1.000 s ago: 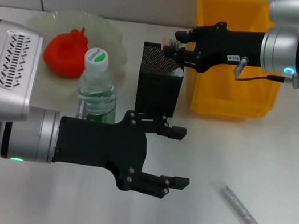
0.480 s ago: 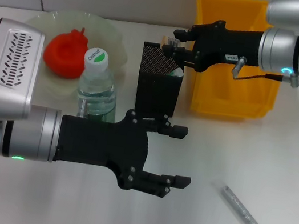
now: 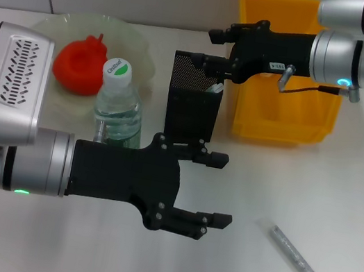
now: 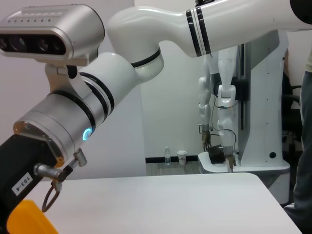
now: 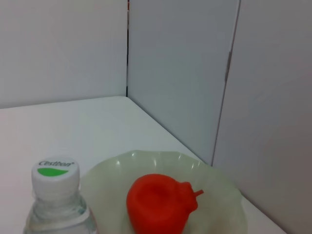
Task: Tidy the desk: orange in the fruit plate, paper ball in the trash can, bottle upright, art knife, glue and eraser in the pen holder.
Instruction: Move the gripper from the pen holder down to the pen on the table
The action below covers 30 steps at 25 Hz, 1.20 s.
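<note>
My right gripper (image 3: 208,48) hangs open just above the black mesh pen holder (image 3: 193,106), nothing between its fingers. A pale item (image 3: 215,87) pokes out of the holder; I cannot tell whether it is glue or eraser. The grey art knife (image 3: 302,264) lies on the table at the front right. My left gripper (image 3: 227,191) hovers open and empty over the table's front middle. The red-orange fruit (image 3: 79,65) (image 5: 161,202) sits in the green fruit plate (image 3: 138,44) (image 5: 217,183). The bottle (image 3: 118,107) (image 5: 56,195) stands upright beside it. The paper ball is out of view.
The yellow trash can (image 3: 280,121) (image 4: 22,219) stands right of the pen holder, under my right forearm. A wall runs along the table's back edge. Bare table lies between my left gripper and the knife.
My right gripper's fingers have spread apart above the pen holder, and the small item it held a second ago no longer shows between them. My left arm has stayed put.
</note>
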Each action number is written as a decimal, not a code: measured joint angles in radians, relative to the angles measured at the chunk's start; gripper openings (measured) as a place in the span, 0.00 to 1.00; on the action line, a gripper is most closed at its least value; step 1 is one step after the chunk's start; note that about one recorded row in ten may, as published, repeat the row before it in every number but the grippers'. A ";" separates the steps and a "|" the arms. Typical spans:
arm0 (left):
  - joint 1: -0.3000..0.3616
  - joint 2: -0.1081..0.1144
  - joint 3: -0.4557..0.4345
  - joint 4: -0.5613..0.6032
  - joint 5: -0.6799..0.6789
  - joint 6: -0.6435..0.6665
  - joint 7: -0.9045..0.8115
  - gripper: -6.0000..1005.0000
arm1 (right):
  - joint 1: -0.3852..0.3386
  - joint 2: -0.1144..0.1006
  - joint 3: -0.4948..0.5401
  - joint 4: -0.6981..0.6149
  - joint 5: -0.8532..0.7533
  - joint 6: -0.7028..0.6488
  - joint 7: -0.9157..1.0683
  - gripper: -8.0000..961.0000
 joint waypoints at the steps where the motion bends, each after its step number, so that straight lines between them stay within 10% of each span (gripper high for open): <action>1: 0.000 0.000 0.000 0.000 0.000 0.000 0.000 0.80 | 0.000 0.000 0.000 0.000 0.000 0.000 0.000 0.58; 30: -0.001 0.001 -0.007 -0.009 0.000 -0.010 0.002 0.80 | -0.425 0.034 -0.086 -0.555 0.007 -0.195 0.164 0.82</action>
